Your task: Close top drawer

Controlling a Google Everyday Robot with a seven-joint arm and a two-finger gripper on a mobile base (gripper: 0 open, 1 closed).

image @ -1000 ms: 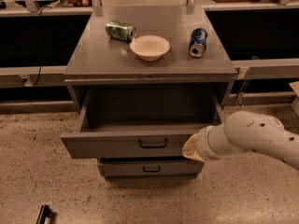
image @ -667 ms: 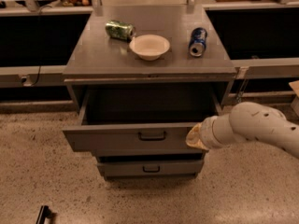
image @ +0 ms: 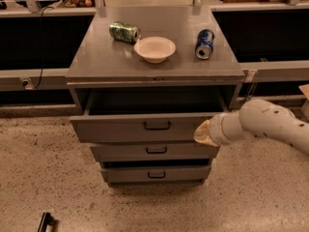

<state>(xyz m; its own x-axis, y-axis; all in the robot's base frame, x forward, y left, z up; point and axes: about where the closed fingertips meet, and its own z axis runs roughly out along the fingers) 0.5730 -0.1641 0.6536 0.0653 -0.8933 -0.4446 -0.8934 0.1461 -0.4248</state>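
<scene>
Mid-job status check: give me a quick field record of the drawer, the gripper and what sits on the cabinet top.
top drawer: open, front pulled out from the cabinet, dark interior showing
handle: centre of the front, nothing on it
gripper: at the right end of the top drawer's front; contact not certain
cabinet top: green can on its side, white bowl upright, blue can on its side
below: middle drawer, bottom drawer
task state: not yet closed
</scene>
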